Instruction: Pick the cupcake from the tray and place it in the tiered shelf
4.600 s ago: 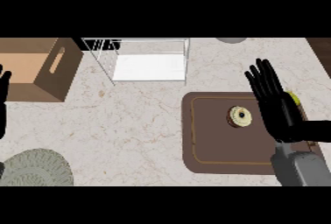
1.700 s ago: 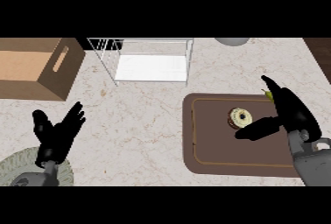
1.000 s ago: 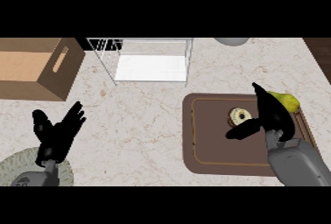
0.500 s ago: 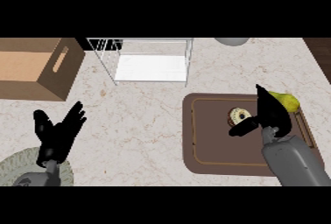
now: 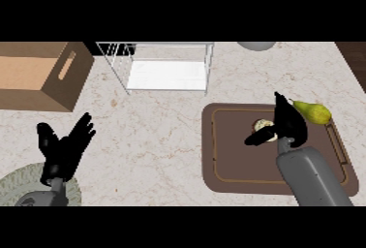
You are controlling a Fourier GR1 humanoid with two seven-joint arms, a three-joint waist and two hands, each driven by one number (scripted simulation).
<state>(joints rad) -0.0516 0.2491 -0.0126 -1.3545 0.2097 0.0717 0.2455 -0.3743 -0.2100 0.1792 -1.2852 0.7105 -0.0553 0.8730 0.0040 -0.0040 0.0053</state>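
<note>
The cupcake [image 5: 264, 127] sits on the brown tray [image 5: 236, 164], in its upper middle part, mostly hidden under the right hand [image 5: 287, 127]. Only a pale round edge shows to the hand's left. The hand lies over and just to the right of the cupcake, fingers running up past it, thumb reaching left below it. The fingers look part-curled toward the cake, but whether they are closed on it I cannot tell. No long axis to note: the cupcake is round.

A yellow-green pear [image 5: 313, 112] lies at the tray's upper right rim, just beside the fingers.

The tiered shelf [image 5: 169, 75], thin white wire frame with a flat white deck, stands up and to the left of the tray, only a small gap from it. My judgement: the right hand is far nearer the cupcake, and the carry runs up-left across the counter.

The left hand [image 5: 63, 147] rests released at lower left, fingers up. Marbled stone counter [image 5: 157, 131]; cardboard box [image 5: 39, 72] at upper left.
</note>
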